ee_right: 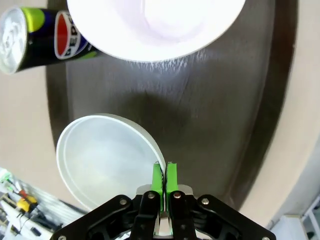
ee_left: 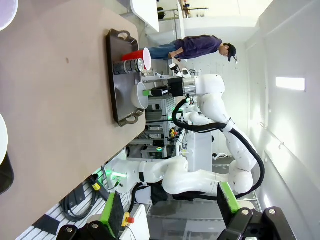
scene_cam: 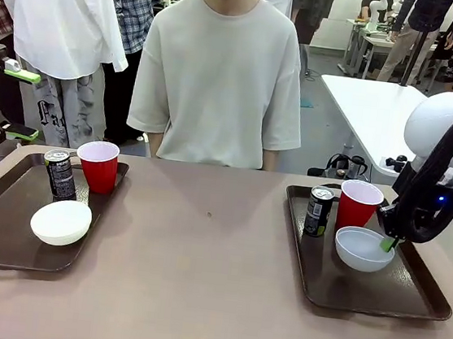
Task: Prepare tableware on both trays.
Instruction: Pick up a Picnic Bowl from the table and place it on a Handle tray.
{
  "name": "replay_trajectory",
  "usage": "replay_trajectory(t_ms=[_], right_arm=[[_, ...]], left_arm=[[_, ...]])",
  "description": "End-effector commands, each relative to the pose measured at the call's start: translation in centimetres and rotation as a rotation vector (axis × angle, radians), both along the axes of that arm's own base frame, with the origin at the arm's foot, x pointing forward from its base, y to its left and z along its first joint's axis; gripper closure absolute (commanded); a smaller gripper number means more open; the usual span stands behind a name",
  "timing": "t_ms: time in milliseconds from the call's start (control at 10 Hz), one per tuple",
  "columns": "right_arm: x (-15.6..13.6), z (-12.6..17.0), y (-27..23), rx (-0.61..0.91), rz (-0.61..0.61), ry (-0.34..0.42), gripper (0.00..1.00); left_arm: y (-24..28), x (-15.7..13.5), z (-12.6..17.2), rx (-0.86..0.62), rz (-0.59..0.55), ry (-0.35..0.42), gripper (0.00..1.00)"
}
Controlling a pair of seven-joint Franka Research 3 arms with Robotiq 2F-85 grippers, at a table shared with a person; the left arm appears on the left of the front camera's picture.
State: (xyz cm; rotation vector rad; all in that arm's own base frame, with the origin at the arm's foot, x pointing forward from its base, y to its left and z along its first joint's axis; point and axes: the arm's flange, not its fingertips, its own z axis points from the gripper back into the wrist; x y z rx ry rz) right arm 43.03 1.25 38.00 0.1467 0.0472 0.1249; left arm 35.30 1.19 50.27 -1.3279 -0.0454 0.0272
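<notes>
I had my right end effector (ee_right: 162, 172) pinching the pale grey-blue round bowl's (scene_cam: 362, 249) rim, bowl just above its dark brown tray (scene_cam: 408, 301); left end effector (scene_cam: 13, 100) spread. Both trays looked nearly set.

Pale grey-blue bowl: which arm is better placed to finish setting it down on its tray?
Right. The right gripper has its jaws shut on the pale grey-blue bowl rim over the right tray; the left gripper hangs open, far off.
</notes>
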Motion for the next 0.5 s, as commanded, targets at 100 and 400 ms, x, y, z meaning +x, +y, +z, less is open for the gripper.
replay_trajectory(t_ms=[100,400], right_arm=[[0.28,-1.98,-0.28,0.045,0.033,-0.061,0.96],[0.34,-2.03,-0.24,0.031,0.024,-0.068,0.36]], left_arm=[[0.09,0.02,0.04,-0.007,-0.008,-0.018,0.0],[0.09,0.02,0.04,-0.007,-0.008,-0.018,0.0]])
